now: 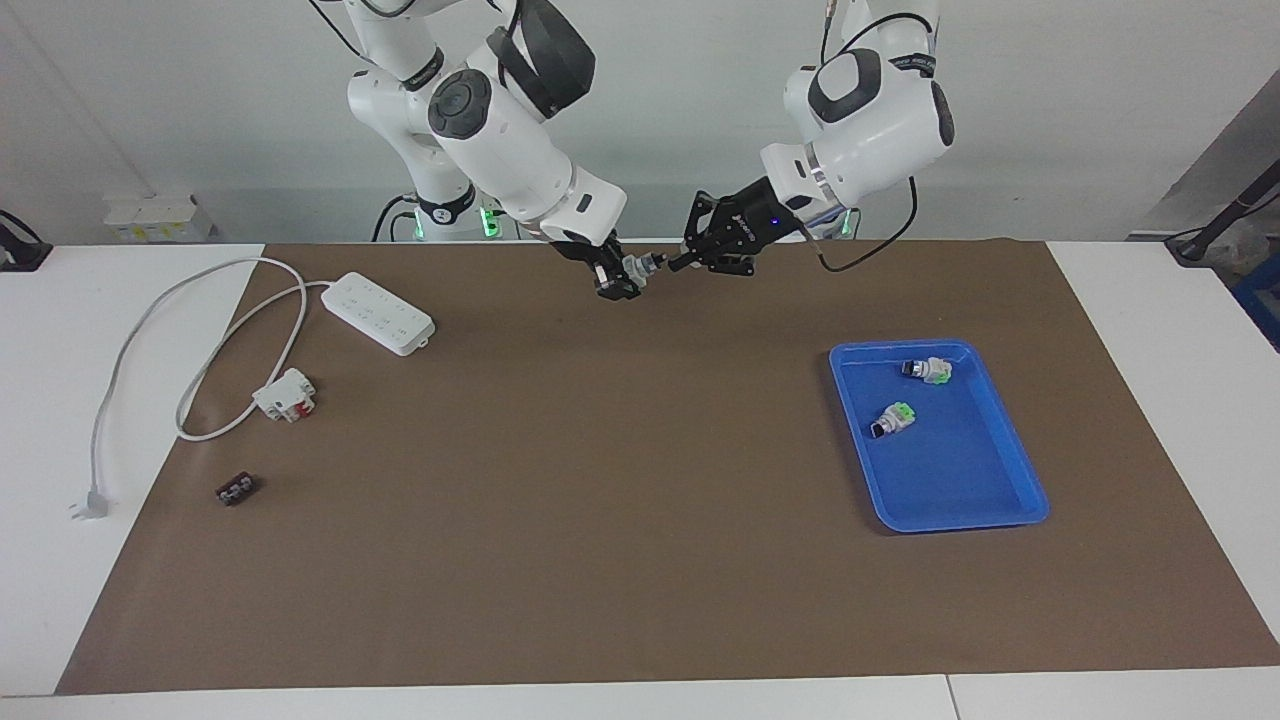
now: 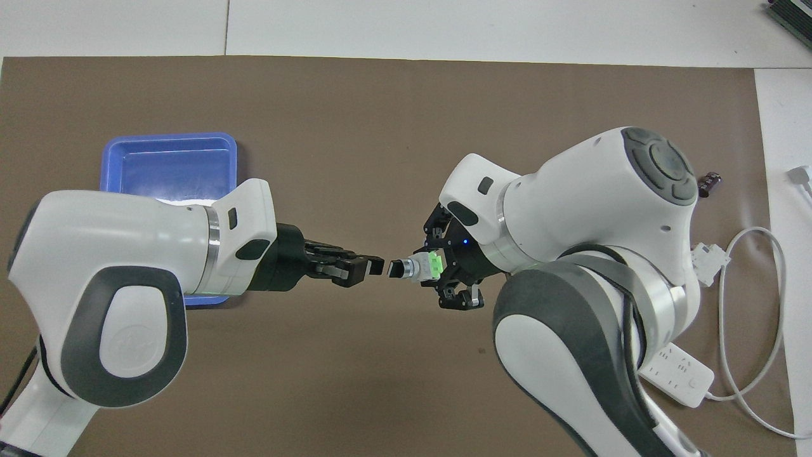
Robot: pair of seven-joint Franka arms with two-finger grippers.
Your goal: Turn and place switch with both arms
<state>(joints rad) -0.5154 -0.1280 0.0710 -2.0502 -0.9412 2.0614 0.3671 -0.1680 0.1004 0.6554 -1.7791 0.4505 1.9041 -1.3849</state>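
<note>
Our right claw (image 2: 438, 271) is clenched on the green end of the switch (image 2: 412, 268), holding it level in the air over the brown mat (image 1: 600, 480) on the desk (image 1: 60, 400). The switch's black knob points to nine o'clock in the overhead view. There our left claw (image 2: 375, 265) hangs just apart from the knob; it is almost shut. Two more switches (image 1: 928, 370) (image 1: 893, 419) lie in the blue tray (image 1: 1040, 510).
</note>
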